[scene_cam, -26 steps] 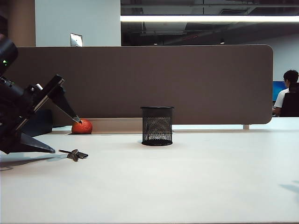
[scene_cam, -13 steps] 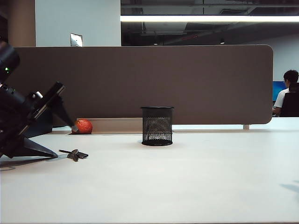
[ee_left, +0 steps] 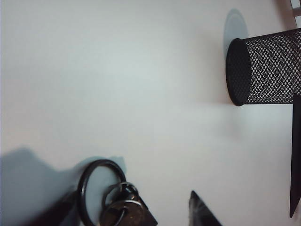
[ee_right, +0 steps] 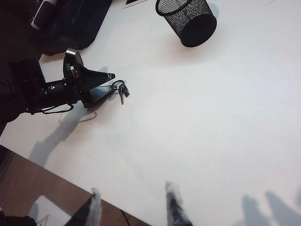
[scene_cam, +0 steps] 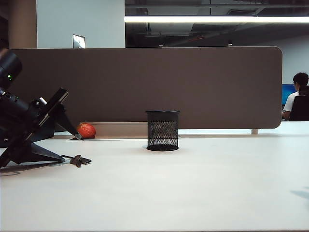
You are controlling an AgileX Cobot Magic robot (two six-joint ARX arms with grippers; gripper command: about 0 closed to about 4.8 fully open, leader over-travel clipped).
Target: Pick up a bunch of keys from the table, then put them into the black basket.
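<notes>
The bunch of keys (scene_cam: 77, 160) lies on the white table (scene_cam: 193, 183) at the left. My left gripper (scene_cam: 72, 148) is low over the table with its jaws apart, one finger down beside the keys and the other slanting above them. In the left wrist view the keys (ee_left: 117, 207) and their ring sit between the two dark fingertips (ee_left: 200, 213). The black basket (scene_cam: 162, 130) stands upright mid-table, to the right of the keys and apart from them. My right gripper (ee_right: 135, 207) hangs open and empty high above the table's near edge, with the keys (ee_right: 120, 89) and basket (ee_right: 187, 19) below.
An orange-red ball (scene_cam: 87, 130) rests behind the keys by the brown partition (scene_cam: 193, 87). A dark blue box (ee_right: 70, 23) sits at the back left behind the left arm. A person (scene_cam: 298, 99) sits beyond the partition at right.
The left gripper has sunk toward the table and its jaws have narrowed around the keys; the upper finger dropped from in front of the ball. Keys and right arm have not moved.
</notes>
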